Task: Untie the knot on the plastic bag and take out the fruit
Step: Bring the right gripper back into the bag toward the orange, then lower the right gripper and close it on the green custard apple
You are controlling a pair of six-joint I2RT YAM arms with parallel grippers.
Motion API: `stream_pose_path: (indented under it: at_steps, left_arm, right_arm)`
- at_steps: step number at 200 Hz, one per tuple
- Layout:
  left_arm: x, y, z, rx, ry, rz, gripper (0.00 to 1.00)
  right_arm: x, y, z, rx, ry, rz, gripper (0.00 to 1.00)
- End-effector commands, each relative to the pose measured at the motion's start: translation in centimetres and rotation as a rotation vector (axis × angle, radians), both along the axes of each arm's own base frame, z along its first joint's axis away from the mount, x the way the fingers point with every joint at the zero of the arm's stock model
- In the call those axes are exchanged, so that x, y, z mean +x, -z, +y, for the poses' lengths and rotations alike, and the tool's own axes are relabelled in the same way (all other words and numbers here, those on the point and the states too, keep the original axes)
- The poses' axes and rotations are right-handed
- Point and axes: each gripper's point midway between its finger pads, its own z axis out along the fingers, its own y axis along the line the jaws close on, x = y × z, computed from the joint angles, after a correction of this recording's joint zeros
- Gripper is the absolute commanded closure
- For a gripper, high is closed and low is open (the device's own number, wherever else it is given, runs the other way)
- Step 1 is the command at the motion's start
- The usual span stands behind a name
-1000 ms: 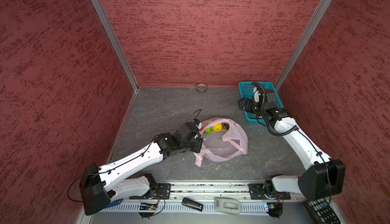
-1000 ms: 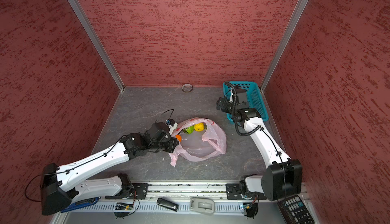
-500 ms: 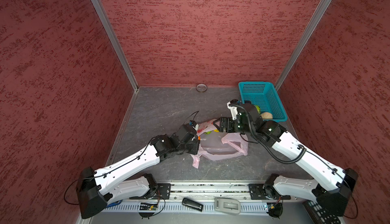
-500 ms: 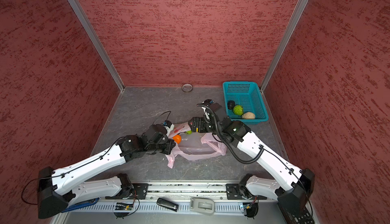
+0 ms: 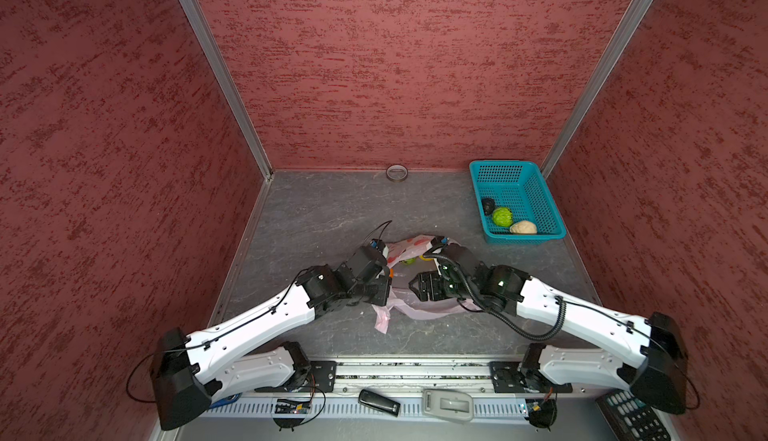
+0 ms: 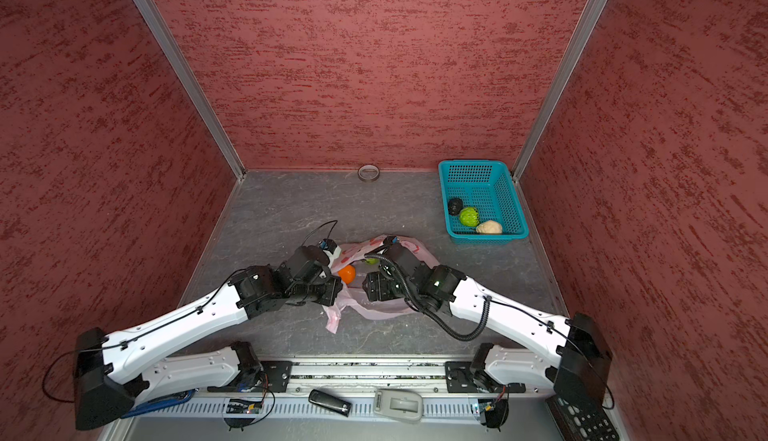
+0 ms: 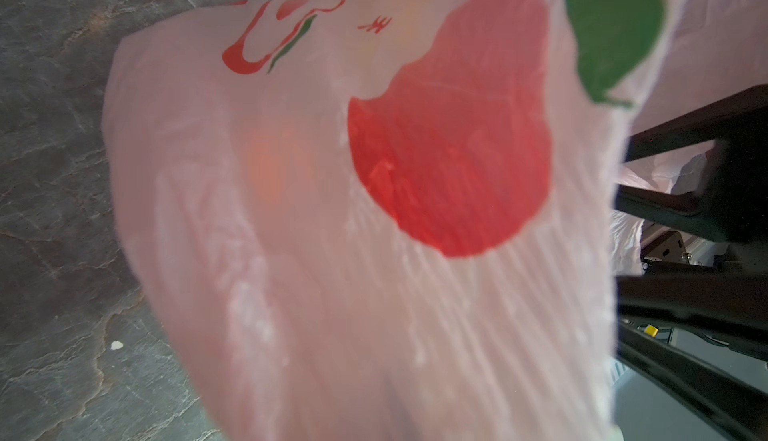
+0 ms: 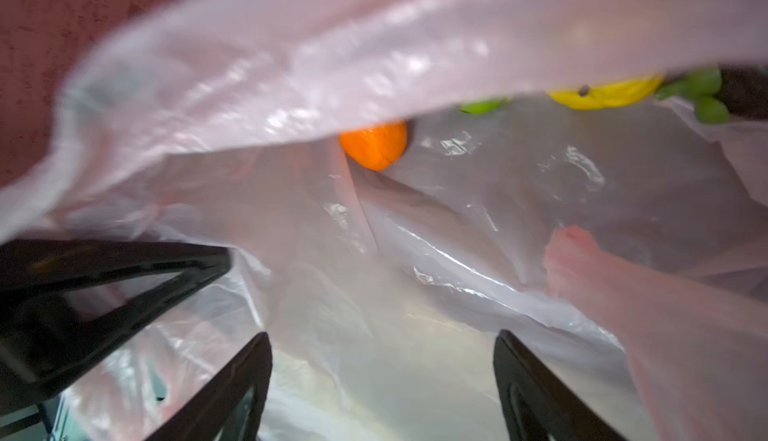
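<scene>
The pale pink plastic bag [image 5: 415, 314] [image 6: 374, 310] lies mid-table with its mouth held open. My left gripper [image 5: 384, 291] [image 6: 332, 291] is shut on the bag's near-left edge, and plastic [image 7: 374, 252] fills the left wrist view. My right gripper [image 5: 412, 284] [image 6: 366, 286] [image 8: 382, 360] is open, its fingers [image 8: 249, 376] inside the bag mouth over crinkled plastic, holding nothing. Fruit lies deeper in the bag: an orange one [image 8: 374, 144] [image 6: 347, 273], a yellow one [image 8: 606, 92] and a green one [image 8: 482, 106] [image 5: 409, 260]. The knot is out of view.
A teal basket [image 5: 548, 210] [image 6: 513, 206] at the back right holds a blackish [image 5: 487, 205], a bumpy green [image 5: 503, 216] and a beige fruit [image 5: 523, 227]. A tape ring [image 5: 397, 173] lies by the back wall. Small devices [image 5: 379, 401] sit on the front rail.
My right arm has swung from over the basket to the bag, and its gripper now sits in the bag mouth with jaws slightly narrower. The left gripper has kept its hold, drawing the edge slightly nearer.
</scene>
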Motion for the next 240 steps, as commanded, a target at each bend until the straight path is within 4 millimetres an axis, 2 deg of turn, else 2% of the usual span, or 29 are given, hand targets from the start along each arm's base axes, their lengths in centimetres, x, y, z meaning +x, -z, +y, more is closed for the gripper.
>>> stream_pose_path:
  at_steps: [1,69,84,91,116,141,165,195,240]
  left_arm:
    - [0.7,-1.3,-0.9,-0.029,-0.003,-0.021,1.00]
    - [1.9,-3.4,-2.4,-0.076,-0.008,-0.046,1.00]
    - [1.8,-3.4,-2.5,-0.080,-0.005,-0.041,1.00]
    - [1.8,-3.4,-2.6,-0.084,-0.003,-0.038,1.00]
    - [1.5,-3.1,-2.7,-0.079,0.014,-0.026,1.00]
    - [1.0,-1.7,-2.6,-0.051,0.038,0.008,1.00]
    - [0.5,-0.6,-2.4,-0.040,0.048,0.031,1.00]
    - [0.5,0.3,-2.5,-0.032,0.053,0.043,1.00]
    - [1.2,-0.8,-3.2,-0.052,0.056,0.009,1.00]
  right_arm:
    - [1.1,0.5,0.8,0.016,0.026,-0.064,0.20]
    - [0.0,7.0,3.3,0.000,-0.049,0.046,0.31]
    - [0.3,7.1,4.4,0.028,-0.051,0.048,0.32]
    - [0.4,8.2,4.7,0.017,-0.052,0.067,0.32]
    - [1.2,8.8,6.0,0.026,-0.038,0.082,0.33]
    - [3.2,8.6,6.2,0.027,0.025,0.065,0.32]
    - [5.9,7.8,6.0,0.043,0.118,0.036,0.31]
    - [9.1,7.2,5.1,0.055,0.260,0.023,0.30]
    - [11.8,7.6,3.4,0.025,0.368,-0.002,0.27]
